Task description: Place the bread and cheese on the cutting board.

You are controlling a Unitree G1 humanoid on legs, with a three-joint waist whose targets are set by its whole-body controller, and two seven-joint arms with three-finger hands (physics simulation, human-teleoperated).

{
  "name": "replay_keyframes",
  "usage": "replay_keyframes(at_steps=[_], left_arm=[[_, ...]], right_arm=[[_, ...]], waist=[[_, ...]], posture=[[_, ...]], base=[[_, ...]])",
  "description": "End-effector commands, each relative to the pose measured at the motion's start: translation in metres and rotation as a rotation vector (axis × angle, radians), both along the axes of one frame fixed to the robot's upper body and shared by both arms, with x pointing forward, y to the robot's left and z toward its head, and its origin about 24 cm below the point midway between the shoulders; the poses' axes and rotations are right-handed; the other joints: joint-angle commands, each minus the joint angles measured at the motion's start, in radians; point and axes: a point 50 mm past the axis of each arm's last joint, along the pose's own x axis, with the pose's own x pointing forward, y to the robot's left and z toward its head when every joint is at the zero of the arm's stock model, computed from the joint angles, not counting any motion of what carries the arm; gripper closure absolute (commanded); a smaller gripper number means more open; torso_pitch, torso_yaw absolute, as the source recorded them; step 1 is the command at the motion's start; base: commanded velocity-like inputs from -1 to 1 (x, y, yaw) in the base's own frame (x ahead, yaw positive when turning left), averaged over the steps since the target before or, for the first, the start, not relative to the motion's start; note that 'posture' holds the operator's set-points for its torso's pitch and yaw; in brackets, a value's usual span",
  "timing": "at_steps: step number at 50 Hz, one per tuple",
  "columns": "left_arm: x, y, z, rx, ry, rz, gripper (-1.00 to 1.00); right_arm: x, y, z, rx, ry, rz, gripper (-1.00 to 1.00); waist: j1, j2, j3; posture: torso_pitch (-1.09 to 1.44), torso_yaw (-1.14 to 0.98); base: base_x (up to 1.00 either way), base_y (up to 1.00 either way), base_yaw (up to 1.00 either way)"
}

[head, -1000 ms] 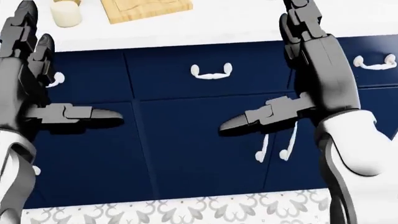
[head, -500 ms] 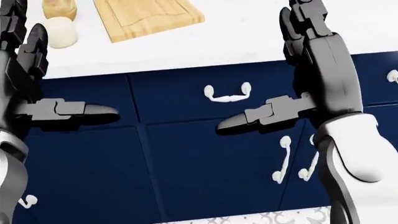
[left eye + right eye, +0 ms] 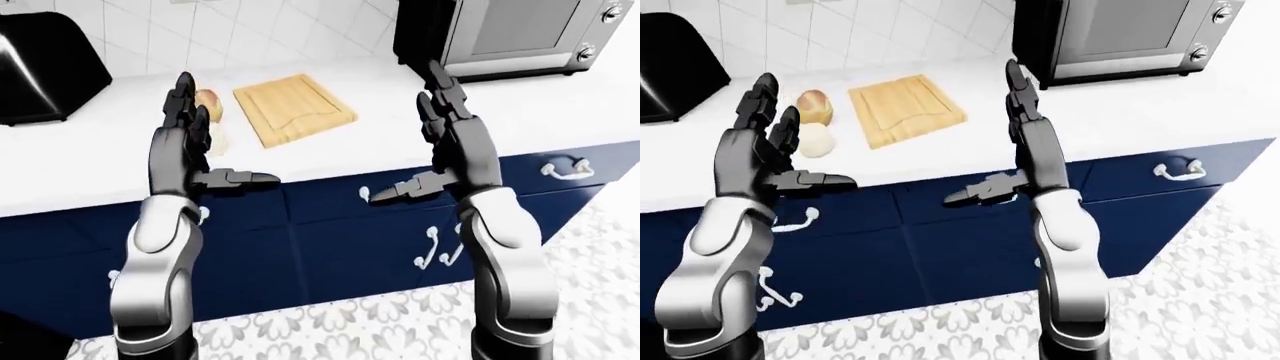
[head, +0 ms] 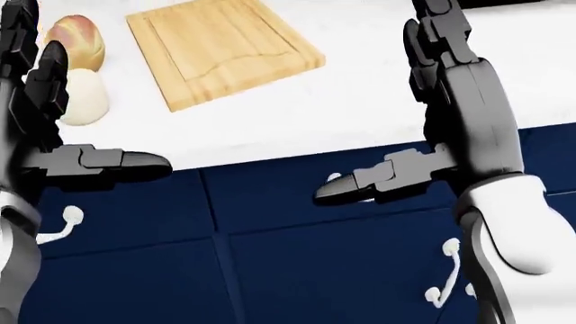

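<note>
A light wooden cutting board (image 4: 221, 50) lies bare on the white counter (image 4: 378, 94). To its left sits a brownish bread roll (image 4: 76, 37), with a pale round cheese (image 4: 83, 98) just below it in the head view. My left hand (image 3: 775, 154) is raised in front of the bread and cheese, fingers up, thumb pointing right, open and holding nothing. My right hand (image 3: 1015, 150) stands to the right of the board, also open and empty. Both hands hover at the counter's near edge.
A microwave (image 3: 1120, 34) stands at the counter's upper right and a black appliance (image 3: 670, 67) at the upper left. Navy cabinet fronts with white handles (image 3: 1175, 171) run below the counter. Patterned floor tile (image 3: 1200, 300) shows at the bottom.
The camera has moved: the counter has slid down in the head view, bringing the whole board, the bread and the cheese into sight. Both hands keep the same open pose.
</note>
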Motion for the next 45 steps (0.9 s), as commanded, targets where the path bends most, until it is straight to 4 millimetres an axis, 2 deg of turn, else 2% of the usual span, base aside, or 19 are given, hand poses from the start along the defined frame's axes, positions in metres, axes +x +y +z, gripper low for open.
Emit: replay_keyframes(at_steps=[1, 4, 6, 7, 9, 10, 13, 20, 23, 24, 25, 27, 30, 31, 32, 34, 40, 43, 45], left_arm=[[-0.0031, 0.0030, 0.0139, 0.012, -0.079, 0.017, -1.00], [-0.0028, 0.0062, 0.0145, 0.011, -0.080, 0.027, -1.00], [-0.0034, 0.0072, 0.0136, 0.012, -0.080, 0.030, -1.00], [-0.0036, 0.0072, 0.0136, 0.012, -0.079, 0.030, -1.00], [-0.0033, 0.0071, 0.0131, 0.009, -0.079, 0.031, -1.00], [-0.0032, 0.0067, 0.0125, 0.011, -0.079, 0.030, -1.00], [-0.0025, 0.0068, 0.0128, 0.009, -0.079, 0.030, -1.00], [-0.0035, 0.0063, 0.0138, 0.013, -0.080, 0.024, -1.00], [-0.0030, 0.0050, 0.0136, 0.013, -0.080, 0.021, -1.00], [-0.0029, 0.0048, 0.0138, 0.011, -0.080, 0.021, -1.00], [-0.0026, 0.0050, 0.0133, 0.012, -0.080, 0.022, -1.00], [-0.0031, 0.0056, 0.0130, 0.011, -0.080, 0.022, -1.00], [-0.0025, 0.0066, 0.0134, 0.011, -0.080, 0.026, -1.00], [-0.0024, 0.0066, 0.0131, 0.013, -0.081, 0.027, -1.00], [-0.0027, 0.0067, 0.0126, 0.012, -0.080, 0.027, -1.00], [-0.0029, 0.0073, 0.0124, 0.014, -0.080, 0.029, -1.00], [-0.0038, 0.0075, 0.0128, 0.015, -0.081, 0.032, -1.00], [-0.0041, 0.0075, 0.0122, 0.014, -0.079, 0.031, -1.00], [-0.0034, 0.0071, 0.0118, 0.014, -0.079, 0.031, -1.00]], right_arm=[[-0.0038, 0.0047, 0.0132, 0.002, -0.079, 0.026, -1.00], [-0.0045, 0.0054, 0.0127, -0.002, -0.081, 0.028, -1.00], [-0.0042, 0.0059, 0.0139, -0.001, -0.090, 0.027, -1.00], [-0.0038, 0.0058, 0.0138, -0.003, -0.088, 0.025, -1.00], [-0.0037, 0.0055, 0.0130, -0.009, -0.086, 0.023, -1.00], [-0.0035, 0.0053, 0.0126, -0.016, -0.085, 0.019, -1.00], [-0.0024, 0.0037, 0.0118, -0.028, -0.077, 0.003, -1.00], [-0.0019, 0.0051, 0.0140, -0.035, -0.075, 0.009, -1.00], [-0.0025, 0.0052, 0.0145, -0.033, -0.075, 0.011, -1.00], [-0.0029, 0.0047, 0.0150, -0.031, -0.076, 0.010, -1.00], [-0.0036, 0.0048, 0.0157, -0.024, -0.080, 0.013, -1.00], [-0.0038, 0.0047, 0.0149, -0.020, -0.082, 0.014, -1.00], [-0.0040, 0.0045, 0.0137, -0.009, -0.081, 0.016, -1.00], [-0.0041, 0.0049, 0.0136, -0.018, -0.085, 0.015, -1.00], [-0.0041, 0.0046, 0.0134, -0.012, -0.086, 0.012, -1.00], [-0.0047, 0.0040, 0.0123, -0.011, -0.085, 0.011, -1.00], [-0.0076, 0.0037, 0.0129, -0.011, -0.092, 0.009, -1.00], [-0.0075, 0.0033, 0.0117, -0.012, -0.091, 0.006, -1.00], [-0.0073, 0.0037, 0.0114, -0.013, -0.091, 0.007, -1.00]], waist=[[0.003, -0.006, -0.012], [0.000, 0.046, -0.017], [0.002, 0.120, -0.040], [0.010, 0.107, -0.043], [0.017, 0.102, -0.007], [0.024, 0.093, -0.004], [0.027, 0.054, -0.008], [0.032, 0.039, -0.014], [0.031, 0.009, -0.020], [0.024, 0.030, -0.008], [0.027, 0.005, 0.012], [0.010, 0.013, -0.008], [-0.005, 0.021, -0.002], [-0.006, 0.035, 0.003], [0.006, 0.074, -0.003], [0.011, 0.071, 0.005], [0.026, 0.020, 0.009], [0.038, -0.036, -0.008], [0.037, -0.009, -0.011]], posture=[[0.00, 0.00], [0.00, 0.00], [0.00, 0.00], [0.00, 0.00], [0.00, 0.00], [0.00, 0.00], [0.00, 0.00], [0.00, 0.00], [0.00, 0.00], [0.00, 0.00], [0.00, 0.00], [0.00, 0.00], [0.00, 0.00], [0.00, 0.00], [0.00, 0.00], [0.00, 0.00], [0.00, 0.00], [0.00, 0.00], [0.00, 0.00]], base=[[0.27, 0.63, 0.00], [0.27, 0.63, 0.00], [0.26, 0.63, 0.00], [0.27, 0.63, 0.00], [0.27, 0.62, 0.00], [0.27, 0.62, 0.00], [0.27, 0.57, 0.00], [0.22, 0.42, 0.00], [0.22, 0.41, 0.00], [0.22, 0.37, 0.00], [0.23, 0.03, 0.00], [0.22, 0.01, 0.00], [0.03, 0.00, 0.00], [0.00, 0.00, 0.00], [0.00, 0.00, 0.00], [0.00, 0.00, 0.00], [0.00, 0.00, 0.00], [0.00, 0.00, 0.00], [0.00, 0.00, 0.00]])
